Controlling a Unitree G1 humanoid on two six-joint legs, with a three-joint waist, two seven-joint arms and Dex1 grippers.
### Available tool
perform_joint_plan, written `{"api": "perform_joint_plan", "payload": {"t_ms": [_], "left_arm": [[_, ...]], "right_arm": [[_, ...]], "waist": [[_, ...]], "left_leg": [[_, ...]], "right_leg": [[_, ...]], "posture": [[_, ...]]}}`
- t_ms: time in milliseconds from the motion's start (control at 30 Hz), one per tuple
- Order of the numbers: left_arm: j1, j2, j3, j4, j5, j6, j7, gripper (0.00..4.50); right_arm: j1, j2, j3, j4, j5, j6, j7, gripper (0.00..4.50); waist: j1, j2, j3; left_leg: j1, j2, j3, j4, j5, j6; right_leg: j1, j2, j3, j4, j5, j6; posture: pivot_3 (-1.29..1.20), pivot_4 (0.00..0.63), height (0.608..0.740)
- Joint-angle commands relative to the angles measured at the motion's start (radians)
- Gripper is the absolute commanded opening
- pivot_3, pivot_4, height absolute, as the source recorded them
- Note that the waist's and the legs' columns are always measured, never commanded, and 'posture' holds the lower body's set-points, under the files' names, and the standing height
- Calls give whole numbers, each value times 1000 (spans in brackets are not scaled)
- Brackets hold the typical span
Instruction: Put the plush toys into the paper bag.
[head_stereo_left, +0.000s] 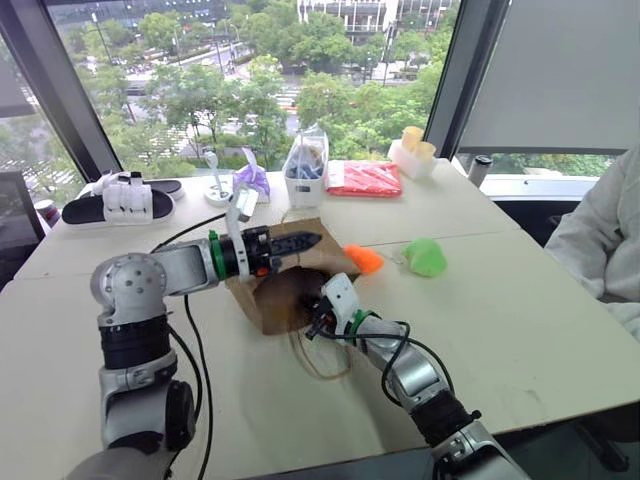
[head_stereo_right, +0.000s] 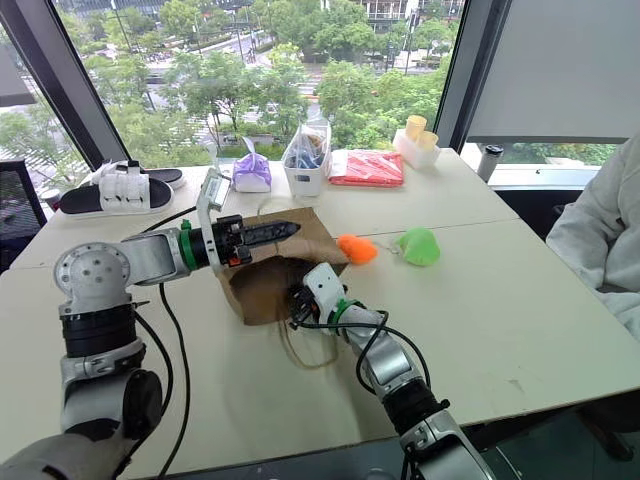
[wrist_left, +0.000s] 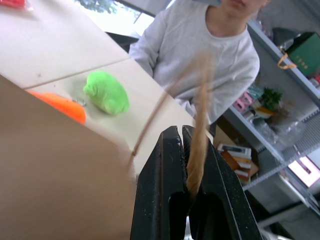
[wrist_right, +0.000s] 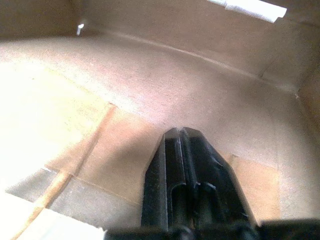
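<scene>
Right gripper (head_stereo_right: 297, 303), jaws clenched on nothing, sits inside the mouth of the plain brown kraft paper bag (head_stereo_right: 300, 240) lying on its side mid-table. Left gripper (head_stereo_left: 300, 242) pinches the bag's thin twisted paper handle (wrist_left: 200, 125), lifting the top edge. Bag looks light, floppy, tears easy. Just beyond: bright orange fuzzy plush toy (head_stereo_left: 364, 259), w/ light green fuzzy plush toy (head_stereo_left: 426, 257) beside it; both probably soft, squashy, grab mid-body. Pale smooth table (head_stereo_left: 520, 330); big windows behind.

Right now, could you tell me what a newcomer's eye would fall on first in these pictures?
Mid-table, the brown paper bag lies on its side: the left gripper, shut on its handle, holds the mouth up while the shut right gripper reaches inside. Just beyond the bag lie the bright orange plush toy and the light green plush toy, both still outside it.
</scene>
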Motion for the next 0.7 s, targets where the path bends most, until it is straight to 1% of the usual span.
{"api": "perform_joint_plan", "payload": {"t_ms": [33,100,133,233,433,533,700], "left_arm": [[14,-37,-1,-71,-17,-26,69,86],[37,-62,-19,-102,-20,-33,91,86],[40,-84,-9,-106,-35,-33,109,86],[16,-140,55,-79,-89,-40,181,86],[-5,-195,124,-69,-186,-76,318,86],[14,-201,139,-86,-245,-80,378,86],[60,-175,128,-105,-335,-96,446,86]], "right_arm": [[-2,-8,15,-24,-78,-96,-46,0],[0,-8,19,-27,-101,-124,-58,0],[4,3,18,-28,-95,-118,-54,0],[5,26,18,-11,-80,-98,-31,0],[-6,41,20,36,-80,-72,25,0],[-4,42,7,35,-64,-57,52,0],[8,45,-19,21,-32,-31,79,0]], "waist": [[0,0,0],[0,0,0],[0,0,0],[0,0,0],[2,0,0],[2,0,0],[1,0,0]], "left_leg": [[0,0,0,0,0,0],[0,0,0,0,0,0],[0,0,0,0,0,0],[0,0,0,0,0,0],[0,0,0,1,0,-1],[0,0,0,1,0,-1],[0,0,0,1,0,-1]], "right_leg": [[0,0,0,0,0,0],[0,0,0,0,0,0],[0,0,0,0,0,0],[0,0,0,0,0,0],[1,0,0,0,0,0],[1,0,0,0,0,0],[1,0,1,0,0,0]], "posture": [[0,150,740],[0,150,740],[0,150,740],[0,150,740],[0,150,740],[0,150,740],[0,150,740]]}}
